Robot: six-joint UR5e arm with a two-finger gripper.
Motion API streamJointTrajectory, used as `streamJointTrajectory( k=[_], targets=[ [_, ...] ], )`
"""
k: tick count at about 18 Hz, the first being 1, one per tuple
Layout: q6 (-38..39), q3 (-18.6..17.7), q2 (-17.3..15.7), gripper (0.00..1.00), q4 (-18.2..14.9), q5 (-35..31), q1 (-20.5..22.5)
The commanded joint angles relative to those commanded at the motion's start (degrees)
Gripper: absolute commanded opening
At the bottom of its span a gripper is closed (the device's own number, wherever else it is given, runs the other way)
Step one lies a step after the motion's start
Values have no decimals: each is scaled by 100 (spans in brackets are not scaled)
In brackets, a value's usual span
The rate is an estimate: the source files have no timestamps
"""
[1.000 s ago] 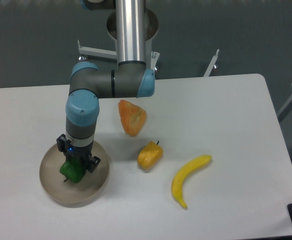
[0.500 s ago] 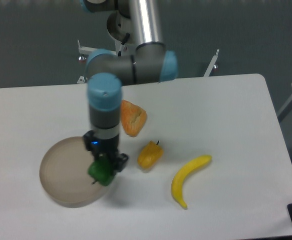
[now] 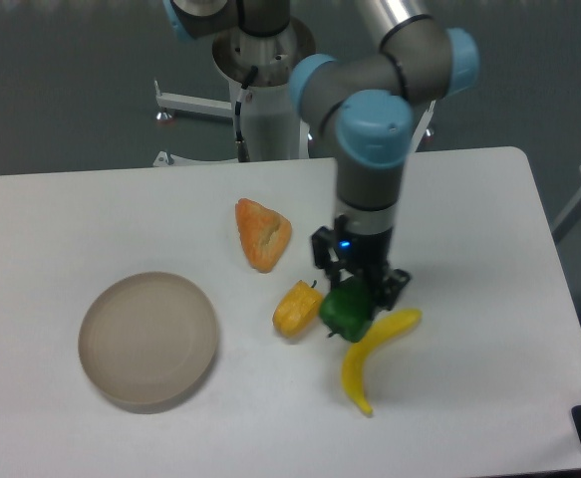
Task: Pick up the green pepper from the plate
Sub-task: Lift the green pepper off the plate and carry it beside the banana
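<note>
The green pepper [image 3: 344,312] is dark green and glossy, held in my gripper [image 3: 356,291], which is shut on it. It hangs above the table between the yellow-orange pepper and the banana, far right of the plate. The plate [image 3: 147,340] is a round beige-grey dish at the front left of the table, with nothing in it. The arm comes down from the upper right, its blue-capped wrist right above the gripper.
A yellow-orange pepper [image 3: 297,308] lies just left of the held pepper. A banana [image 3: 370,356] lies just below and right of it. An orange wedge-shaped piece [image 3: 261,234] lies further back. The white table's right edge is near x 590.
The gripper has carried the green pepper off the plate and far to the right, over the spot between the yellow-orange pepper and the banana. The plate is left bare.
</note>
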State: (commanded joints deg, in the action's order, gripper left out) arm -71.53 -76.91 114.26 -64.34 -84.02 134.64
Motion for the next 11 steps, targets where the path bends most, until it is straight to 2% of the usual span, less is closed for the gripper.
streamJointTrajectory(
  k=[11],
  targets=[
    [-98, 44, 17, 37, 17, 0, 150]
  ],
)
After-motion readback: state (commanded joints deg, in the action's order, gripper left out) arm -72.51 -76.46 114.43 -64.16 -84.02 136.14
